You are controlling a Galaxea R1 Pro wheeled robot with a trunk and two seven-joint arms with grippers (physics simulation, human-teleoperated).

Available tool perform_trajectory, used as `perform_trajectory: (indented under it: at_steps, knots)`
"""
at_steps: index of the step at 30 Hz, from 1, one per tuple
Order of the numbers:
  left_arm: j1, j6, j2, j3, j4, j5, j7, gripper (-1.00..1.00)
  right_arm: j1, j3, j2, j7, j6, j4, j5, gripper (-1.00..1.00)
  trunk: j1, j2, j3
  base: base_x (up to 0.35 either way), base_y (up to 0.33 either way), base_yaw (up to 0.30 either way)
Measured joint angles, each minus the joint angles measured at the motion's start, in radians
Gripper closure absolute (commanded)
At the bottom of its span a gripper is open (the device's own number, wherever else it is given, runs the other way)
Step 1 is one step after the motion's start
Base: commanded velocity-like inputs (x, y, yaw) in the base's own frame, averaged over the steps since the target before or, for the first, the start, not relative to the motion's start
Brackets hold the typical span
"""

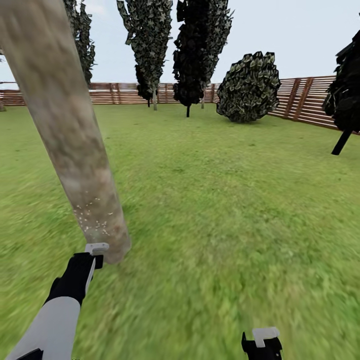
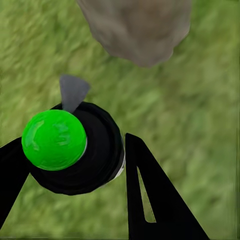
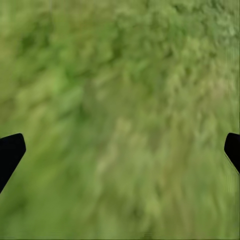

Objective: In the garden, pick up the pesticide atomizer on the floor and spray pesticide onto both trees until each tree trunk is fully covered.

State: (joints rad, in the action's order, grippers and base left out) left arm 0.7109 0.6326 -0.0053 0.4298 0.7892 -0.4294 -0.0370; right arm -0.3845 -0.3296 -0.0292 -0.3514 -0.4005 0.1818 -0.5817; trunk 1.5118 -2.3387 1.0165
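Note:
A thick pale grey-brown tree trunk [image 1: 65, 130] leans up the left of the head view, with fine white specks low on it near the grass. My left gripper [image 1: 93, 257] sits right at the trunk's base. In the left wrist view it [image 2: 75, 175] is shut on the pesticide atomizer [image 2: 85, 160], a black round body with a bright green cap [image 2: 54, 140] and a grey nozzle [image 2: 73, 92] pointing toward the trunk's foot [image 2: 137, 27]. My right gripper [image 1: 262, 344] hangs low over the lawn, open [image 3: 120, 150] with only grass between its fingertips.
Green lawn [image 1: 225, 200] spreads ahead and to the right. At the back stand dark cone-shaped cypresses [image 1: 200, 45], a leafy tree on a thin pale trunk [image 1: 150, 40] and a round bush [image 1: 248, 87], before a brown slatted fence [image 1: 310, 100]. A dark tree [image 1: 345, 90] leans at the right edge.

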Motion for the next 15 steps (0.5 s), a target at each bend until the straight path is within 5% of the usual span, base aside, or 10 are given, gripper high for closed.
perform_trajectory:
  at_steps: [15]
  knots:
    - [0.0, -0.001, -0.012, -0.003, -0.001, -0.002, -0.001, 1.0, 0.0, 0.0, 0.0, 0.0, 0.0, 0.0, 0.0, -1.0, 0.0, 0.0, 0.0, 0.14, -0.272, 0.238]
